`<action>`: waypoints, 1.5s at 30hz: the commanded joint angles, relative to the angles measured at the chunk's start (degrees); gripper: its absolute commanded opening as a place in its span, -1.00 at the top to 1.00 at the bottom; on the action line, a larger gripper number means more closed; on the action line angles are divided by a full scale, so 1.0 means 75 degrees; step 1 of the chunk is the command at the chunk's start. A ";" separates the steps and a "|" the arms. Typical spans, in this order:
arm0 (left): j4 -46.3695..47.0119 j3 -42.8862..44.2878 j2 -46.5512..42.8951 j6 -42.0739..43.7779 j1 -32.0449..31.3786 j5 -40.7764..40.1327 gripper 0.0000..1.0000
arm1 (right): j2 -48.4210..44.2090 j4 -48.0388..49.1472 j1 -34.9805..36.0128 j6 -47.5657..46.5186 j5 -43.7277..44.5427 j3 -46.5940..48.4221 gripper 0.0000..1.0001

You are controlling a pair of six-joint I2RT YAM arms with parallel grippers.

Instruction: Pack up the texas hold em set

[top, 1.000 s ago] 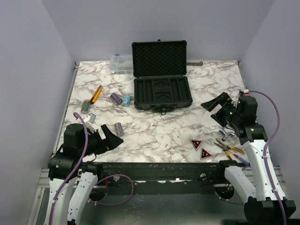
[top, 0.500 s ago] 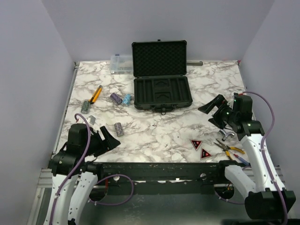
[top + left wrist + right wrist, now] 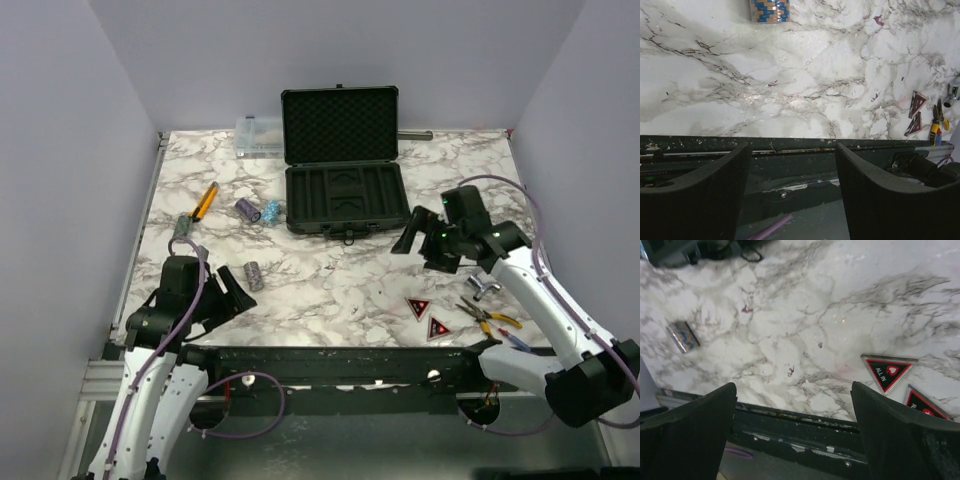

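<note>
- Left gripper (image 3: 792, 155): jaws stood well apart with nothing between them. It hung low over the near edge of the table (image 3: 330, 270), at the left.
- Right gripper (image 3: 794, 386): jaws were spread wide and it held nothing. It hung above the marble right of centre, near the right front corner of the case (image 3: 347, 200).
- Nearest chip stack (image 3: 254, 276) lay on its side on the marble, just beyond the left fingers (image 3: 705, 200) and clear of them.
- Two red-black triangles (image 3: 418, 307) lay flat side by side at the near edge, right of centre, on the near side of the right gripper. The right wrist view showed "ALL IN" on one of them.
- Pliers (image 3: 490, 318) lay just right of the triangles, with a small metal part (image 3: 485, 288) beside them.
- The case sat open at the back centre. Its foam-lined lid (image 3: 340, 125) stood upright, the slotted tray lay flat, and the handle faced the arms.
- Purple chip stack (image 3: 247, 209) and blue chip stack (image 3: 270, 212) lay side by side just left of the tray.
- Orange-handled tool (image 3: 205, 200) lay further left, well apart from the case.
- Clear box (image 3: 258, 135) sat at the back, just left of the lid.
</note>
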 commanded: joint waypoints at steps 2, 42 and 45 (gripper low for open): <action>0.0879 -0.0032 0.0756 -0.0384 -0.0020 -0.0007 -0.34 | 0.0750 -0.0551 0.1816 0.0634 0.1680 0.0554 -1.00; 0.2746 0.1039 0.5094 0.1544 -0.0020 -0.0150 -0.12 | 0.6137 0.1141 0.2590 -0.0243 0.2082 0.4992 -0.38; 0.2740 0.1121 0.5241 0.1802 -0.0022 0.0032 -0.12 | 0.6713 0.1135 0.2537 -0.0151 0.2211 0.5361 -0.29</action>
